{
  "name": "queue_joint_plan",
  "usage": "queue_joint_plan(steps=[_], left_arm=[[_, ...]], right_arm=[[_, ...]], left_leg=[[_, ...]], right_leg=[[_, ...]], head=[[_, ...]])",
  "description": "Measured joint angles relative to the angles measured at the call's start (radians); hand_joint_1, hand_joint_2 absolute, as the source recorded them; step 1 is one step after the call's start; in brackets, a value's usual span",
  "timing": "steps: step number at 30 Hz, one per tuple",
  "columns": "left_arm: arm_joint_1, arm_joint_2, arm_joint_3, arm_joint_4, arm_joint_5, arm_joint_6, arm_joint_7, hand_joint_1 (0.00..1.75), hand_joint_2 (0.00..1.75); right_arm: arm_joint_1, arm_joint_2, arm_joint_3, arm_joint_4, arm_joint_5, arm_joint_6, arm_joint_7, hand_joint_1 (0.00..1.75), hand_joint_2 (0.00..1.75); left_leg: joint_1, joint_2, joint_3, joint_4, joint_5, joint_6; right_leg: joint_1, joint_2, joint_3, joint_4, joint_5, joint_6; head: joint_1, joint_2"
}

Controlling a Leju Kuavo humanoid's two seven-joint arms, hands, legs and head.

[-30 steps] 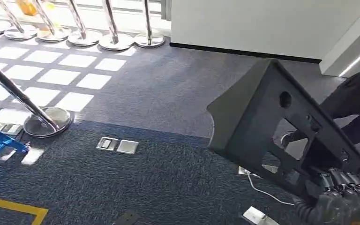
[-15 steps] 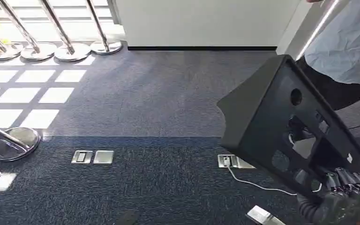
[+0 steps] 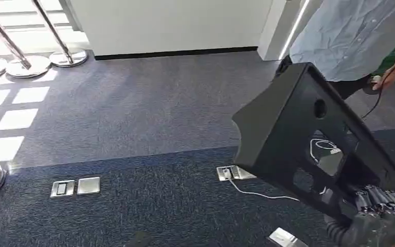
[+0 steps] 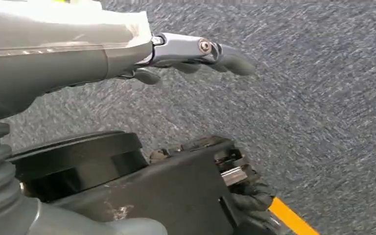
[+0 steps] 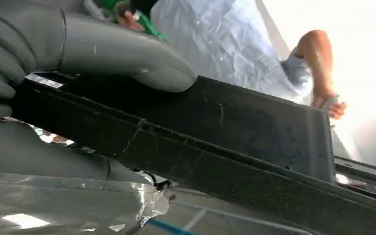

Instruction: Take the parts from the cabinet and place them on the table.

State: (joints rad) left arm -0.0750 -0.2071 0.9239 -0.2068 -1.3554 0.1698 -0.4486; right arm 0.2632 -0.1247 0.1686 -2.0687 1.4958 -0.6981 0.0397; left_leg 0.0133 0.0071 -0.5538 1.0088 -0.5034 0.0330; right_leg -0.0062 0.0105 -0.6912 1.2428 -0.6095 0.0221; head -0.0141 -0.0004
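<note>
A large black plastic part [image 3: 293,139], a tilted housing with a round hole and cut-outs, hangs over the carpet at the right of the head view. My right hand [image 3: 378,216] grips its lower right edge. In the right wrist view the thick grey thumb [image 5: 127,54] presses on the part's black rim [image 5: 215,142]. My left hand [image 4: 196,51] hangs over the carpet with its fingers stretched out and nothing in them.
A person in a light blue shirt [image 3: 349,31] stands close at the upper right, one hand [image 3: 383,80] holding a cable. Floor sockets [image 3: 74,187] and a white cable [image 3: 259,194] lie on the carpet. Stanchion bases [image 3: 67,56] stand at the upper left by a white wall [image 3: 169,23].
The whole view has swung to the right: stanchions and floor sockets slid left, the person came further into view. The part stays in my right hand at the same tilt.
</note>
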Motion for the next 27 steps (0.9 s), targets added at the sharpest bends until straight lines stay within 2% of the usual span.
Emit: queue_joint_plan(steps=[1,2,3,4,5,6,7,8,10,11,12,13,14,15,16,17,18,19,20,21,22,23,24,26,27], left_arm=[[0.0,0.0,0.001,0.0,0.0,0.0,0.0,0.0,1.75],[0.001,0.0,0.002,0.0,0.0,0.0,0.0,0.0,1.75],[0.001,0.0,0.002,0.0,0.0,0.0,0.0,0.0,1.75],[0.001,0.0,0.003,0.0,0.0,0.0,0.0,0.0,1.75],[0.001,0.0,0.003,0.0,0.0,0.0,0.0,0.0,1.75],[0.001,0.0,0.003,0.0,0.0,0.0,0.0,0.0,1.75],[0.002,0.001,0.003,0.0,0.0,0.0,0.0,0.0,1.75],[0.002,0.001,0.004,0.0,0.0,0.0,0.0,0.0,1.75],[0.001,0.001,0.004,0.0,0.0,0.0,0.0,0.0,1.75],[0.0,0.0,0.004,0.0,0.0,0.0,0.0,0.0,1.75],[-0.002,0.001,0.004,0.0,0.0,0.0,0.0,0.0,1.75],[-0.002,0.001,0.004,0.0,0.0,0.0,0.0,0.0,1.75],[-0.001,0.001,0.005,0.0,0.0,0.0,0.0,0.0,1.75],[0.001,0.001,0.005,0.0,0.0,0.0,0.0,0.0,1.75],[0.001,0.002,0.005,0.0,0.0,0.0,0.0,0.0,1.75],[0.002,0.002,0.005,0.0,0.0,0.0,0.0,0.0,1.75],[0.003,0.002,0.006,0.0,0.0,0.0,0.0,0.0,1.75],[0.002,0.002,0.006,0.0,0.0,0.0,0.0,0.0,1.75],[0.002,0.002,0.006,0.0,0.0,0.0,0.0,0.0,1.75],[0.003,0.003,0.006,0.0,0.0,0.0,0.0,0.0,1.75],[0.003,0.005,0.006,0.0,0.0,0.0,0.0,0.0,1.75],[0.003,0.004,0.007,0.0,0.0,0.0,0.0,0.0,1.75],[0.002,0.004,0.008,0.0,0.0,0.0,0.001,0.0,1.75],[0.0,0.002,0.008,0.0,0.0,0.0,0.0,0.0,1.75],[-0.003,0.0,0.008,0.0,0.0,0.0,0.0,0.0,1.75]], right_arm=[[0.003,0.0,0.0,0.0,0.0,0.0,0.0,1.75,1.75],[0.004,0.0,-0.001,0.001,0.0,0.0,0.0,1.75,1.75],[0.004,0.0,-0.002,0.001,-0.001,0.0,0.0,1.75,1.75],[0.004,0.0,-0.003,0.001,-0.001,0.0,0.0,1.75,1.75],[0.004,0.0,-0.003,0.001,-0.001,0.0,0.0,1.75,1.75],[0.003,0.0,-0.003,0.001,-0.001,0.0,0.0,1.75,1.75],[0.001,0.0,-0.003,0.003,-0.001,0.001,0.0,1.75,1.75],[0.0,0.0,-0.004,0.002,-0.001,0.001,-0.001,1.75,1.75],[0.005,0.0,-0.005,0.002,-0.002,0.001,-0.001,1.75,1.75],[0.004,0.0,-0.005,0.002,-0.002,0.0,-0.002,1.75,1.75],[0.006,0.001,-0.005,0.0,-0.002,0.0,-0.002,1.75,1.75],[0.002,0.002,-0.005,-0.001,-0.002,0.0,-0.002,1.75,1.75],[-0.001,0.002,-0.006,-0.001,-0.003,0.0,-0.002,1.75,1.75],[-0.001,0.003,-0.006,0.0,-0.003,0.0,-0.002,1.75,1.75],[0.0,0.003,-0.006,0.0,-0.003,0.0,-0.002,1.75,1.75],[0.001,0.003,-0.006,0.001,-0.003,0.0,-0.003,1.75,1.75],[0.001,0.003,-0.006,0.001,-0.003,0.0,-0.003,1.75,1.75],[0.001,0.003,-0.006,0.001,-0.003,0.0,-0.003,1.75,1.75],[0.001,0.004,-0.006,0.001,-0.003,0.0,-0.003,1.75,1.75],[0.001,0.004,-0.006,0.001,-0.003,0.0,-0.003,1.75,1.75],[0.0,0.004,-0.007,0.002,-0.003,0.001,-0.003,1.75,1.75],[0.0,0.004,-0.007,0.003,-0.003,0.001,-0.003,1.75,1.75],[0.002,0.005,-0.007,0.003,-0.004,0.001,-0.003,1.75,1.75],[0.005,0.005,-0.007,0.003,-0.005,0.001,-0.004,1.75,1.75],[0.006,0.005,-0.008,0.002,-0.006,0.0,-0.004,1.75,1.75]], left_leg=[[0.0,0.013,0.0,0.0,-0.003,0.0],[0.001,0.025,0.002,0.0,-0.005,-0.001],[0.001,0.037,0.006,0.0,-0.009,-0.004],[0.003,0.049,0.012,0.0,-0.014,-0.007],[0.005,0.059,0.021,0.0,-0.02,-0.011],[0.004,0.067,0.028,0.0,-0.026,-0.018],[-0.004,0.073,0.031,-0.001,-0.03,-0.024],[-0.005,0.08,0.032,-0.001,-0.032,-0.029],[-0.004,0.103,0.041,-0.007,-0.036,-0.038],[-0.002,0.116,0.049,-0.01,-0.041,-0.046],[0.003,0.078,0.049,0.0,-0.054,-0.049],[0.005,0.035,0.029,0.043,-0.08,-0.047],[0.004,0.014,-0.011,0.123,-0.12,-0.047],[0.003,0.004,-0.061,0.218,-0.159,-0.047],[0.002,0.0,-0.107,0.298,-0.181,-0.047],[0.002,-0.001,-0.133,0.334,-0.177,-0.046],[0.001,-0.001,-0.135,0.318,-0.149,-0.042],[0.0,-0.003,-0.116,0.257,-0.099,-0.038],[0.0,-0.012,-0.082,0.166,-0.041,-0.033],[0.0,-0.047,-0.048,0.069,0.014,-0.027],[0.004,-0.096,-0.036,0.038,0.012,-0.022],[0.005,-0.093,-0.028,0.015,0.007,-0.025],[0.0,-0.088,-0.028,0.018,0.007,-0.024],[0.0,-0.068,-0.024,0.012,0.008,-0.014],[0.006,-0.055,-0.02,0.004,0.011,-0.009]], right_leg=[[-0.003,-0.002,-0.036,0.066,-0.018,0.005],[-0.007,-0.005,-0.052,0.088,-0.011,0.01],[-0.009,-0.008,-0.041,0.057,0.018,0.015],[-0.012,-0.014,0.0,-0.025,0.068,0.019],[-0.013,-0.03,0.051,-0.128,0.119,0.02],[-0.012,-0.07,0.09,-0.213,0.145,0.019],[0.007,-0.111,0.097,-0.221,0.128,0.012],[0.006,-0.092,0.092,-0.222,0.13,-0.004],[0.01,-0.071,0.087,-0.219,0.125,-0.016],[0.008,-0.056,0.091,-0.226,0.128,-0.025],[0.001,-0.045,0.098,-0.23,0.131,-0.032],[0.001,-0.036,0.099,-0.231,0.13,-0.041],[0.001,-0.023,0.1,-0.231,0.128,-0.046],[0.002,-0.01,0.101,-0.231,0.127,-0.049],[0.005,0.006,0.103,-0.231,0.126,-0.05],[0.006,0.02,0.105,-0.231,0.125,-0.052],[0.006,0.035,0.11,-0.231,0.123,-0.052],[0.006,0.052,0.115,-0.231,0.121,-0.052],[0.006,0.068,0.121,-0.231,0.118,-0.05],[0.005,0.081,0.123,-0.23,0.114,-0.046],[0.006,0.091,0.122,-0.226,0.111,-0.042],[0.005,0.106,0.116,-0.223,0.111,-0.036],[-0.002,0.112,0.112,-0.227,0.113,-0.03],[-0.003,0.134,0.109,-0.231,0.114,-0.015],[-0.002,0.107,0.112,-0.23,0.108,-0.012]], head=[[0.0,0.0],[0.0,0.0],[0.0,0.0],[0.0,0.0],[0.0,0.0],[0.0,0.0],[0.002,0.0],[-0.001,0.0],[0.001,0.0],[0.001,0.0],[-0.001,0.0],[-0.001,0.0],[-0.004,0.0],[-0.004,0.0],[-0.005,0.0],[-0.004,0.0],[-0.004,0.0],[-0.004,0.0],[-0.005,0.0],[-0.005,0.0],[-0.002,0.0],[-0.003,0.0],[-0.003,0.0],[-0.003,0.0],[-0.003,0.0]])
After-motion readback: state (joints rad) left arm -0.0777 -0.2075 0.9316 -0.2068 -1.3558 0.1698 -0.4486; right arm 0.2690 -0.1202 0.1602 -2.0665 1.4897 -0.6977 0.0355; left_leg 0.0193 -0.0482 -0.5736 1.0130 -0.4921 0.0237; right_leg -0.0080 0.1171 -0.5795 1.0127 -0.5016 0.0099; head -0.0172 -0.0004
